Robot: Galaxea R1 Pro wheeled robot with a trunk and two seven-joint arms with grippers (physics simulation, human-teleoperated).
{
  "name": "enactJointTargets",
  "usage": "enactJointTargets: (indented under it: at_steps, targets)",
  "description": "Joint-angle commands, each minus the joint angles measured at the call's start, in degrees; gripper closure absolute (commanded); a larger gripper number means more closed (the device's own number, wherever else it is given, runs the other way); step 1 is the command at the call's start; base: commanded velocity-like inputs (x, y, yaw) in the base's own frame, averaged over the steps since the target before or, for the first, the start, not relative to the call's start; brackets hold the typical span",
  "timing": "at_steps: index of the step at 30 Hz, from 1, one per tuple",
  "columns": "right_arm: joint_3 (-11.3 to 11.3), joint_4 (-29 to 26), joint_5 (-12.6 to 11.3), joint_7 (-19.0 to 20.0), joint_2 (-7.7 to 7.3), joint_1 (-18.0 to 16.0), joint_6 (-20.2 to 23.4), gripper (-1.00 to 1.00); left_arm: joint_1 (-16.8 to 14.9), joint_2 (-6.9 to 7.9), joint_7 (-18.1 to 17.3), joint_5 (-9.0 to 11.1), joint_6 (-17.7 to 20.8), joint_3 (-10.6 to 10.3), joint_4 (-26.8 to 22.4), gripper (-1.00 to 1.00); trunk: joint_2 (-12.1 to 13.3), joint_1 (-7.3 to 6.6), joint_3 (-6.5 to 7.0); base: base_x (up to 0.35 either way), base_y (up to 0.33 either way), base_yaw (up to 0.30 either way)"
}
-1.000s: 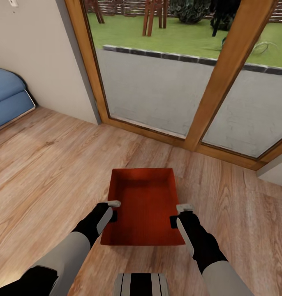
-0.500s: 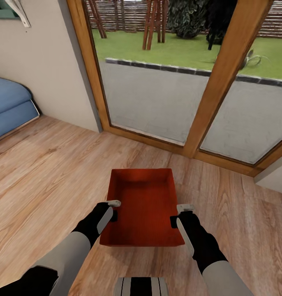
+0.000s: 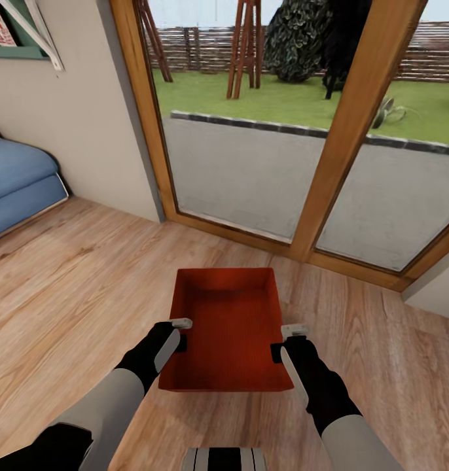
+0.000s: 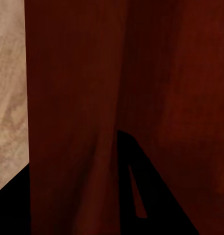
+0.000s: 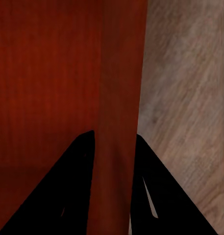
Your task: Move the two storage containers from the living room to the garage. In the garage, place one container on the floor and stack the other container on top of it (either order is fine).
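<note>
1 orange-red bin (image 3: 226,327) is held in front of the robot, above the light wood plank floor (image 3: 74,275) of the living room. It sits level, open side up, its long axis pointing away from the robot toward the glass doors (image 3: 251,157). Nothing lies inside it.

Left gripper (image 3: 180,333): on the bin's left wall, about midway along it. In the left wrist view the red wall (image 4: 77,117) runs down between the 2 dark fingers (image 4: 151,196), which are pinched on it.

Right gripper (image 3: 287,341): on the bin's right wall, roughly opposite the left one. In the right wrist view the wall (image 5: 119,98) passes straight between the 2 dark fingers (image 5: 58,196), clamped from inside and outside, with plank floor (image 5: 190,98) showing beyond it.

Surroundings: the wood-framed doors stand ahead of the bin, with a central post (image 3: 355,118) leaning across the view. Through the glass are grey paving, grass, a wooden frame structure (image 3: 245,46) and a fence. A blue sofa (image 3: 18,183) stands at the far left against a pale wall (image 3: 87,131). The lower corner of a green and white wall shelf (image 3: 21,33) hangs above the sofa
</note>
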Motion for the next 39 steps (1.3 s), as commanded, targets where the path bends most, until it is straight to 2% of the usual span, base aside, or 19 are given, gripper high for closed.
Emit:
enactJointTargets:
  at_steps: [1,32,39]
  targets:
    - [0.1,0.0,-0.2,0.2,0.06,0.0,-0.1,1.00,0.0,-0.04,-0.1,0.2,0.0,0.0,0.1,1.00,0.0,-0.02,0.23,0.000,0.000,0.000]
    - [0.1,-0.1,-0.2,0.0,0.17,0.0,-0.1,1.00,0.0,0.15,-0.1,0.2,0.1,0.1,-0.1,1.00,0.4,-0.82,7.10,0.000,0.000,0.000]
    - [0.1,-0.2,-0.2,0.0,0.17,0.0,-0.1,1.00,0.0,0.30,-0.1,0.2,0.1,-0.5,-0.1,1.00,0.5,-1.00,8.65,0.000,0.000,0.000]
